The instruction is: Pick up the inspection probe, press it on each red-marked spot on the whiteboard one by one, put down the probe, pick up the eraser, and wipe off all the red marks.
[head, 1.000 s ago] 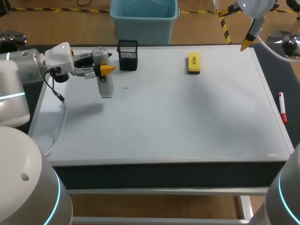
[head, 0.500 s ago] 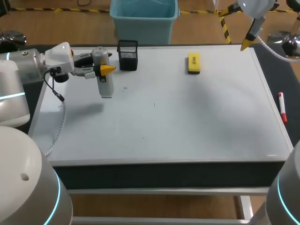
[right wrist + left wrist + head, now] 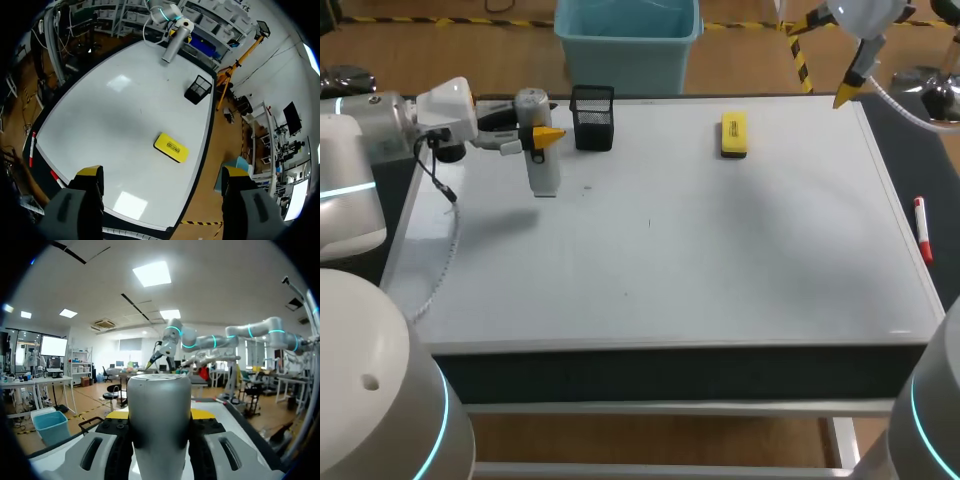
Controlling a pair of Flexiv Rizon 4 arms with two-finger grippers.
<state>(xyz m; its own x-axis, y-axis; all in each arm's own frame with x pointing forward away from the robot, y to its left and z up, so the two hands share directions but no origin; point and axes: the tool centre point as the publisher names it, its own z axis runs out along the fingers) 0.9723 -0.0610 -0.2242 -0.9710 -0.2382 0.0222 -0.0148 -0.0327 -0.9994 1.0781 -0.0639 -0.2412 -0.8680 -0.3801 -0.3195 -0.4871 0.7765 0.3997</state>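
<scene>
Probe [image 3: 542, 176] clamped upright in left gripper [image 3: 539, 136] | right gripper [image 3: 162, 172] spread wide

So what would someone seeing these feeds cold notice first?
Probably the grey probe, roughly upright in the left gripper at the whiteboard's far left corner, beside the black mesh holder. Then the yellow eraser lying near the middle of the far edge, and the right gripper, open and empty above the board.

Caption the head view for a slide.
Left gripper holds the inspection probe beside the black mesh holder; yellow eraser lies on the whiteboard.
</scene>
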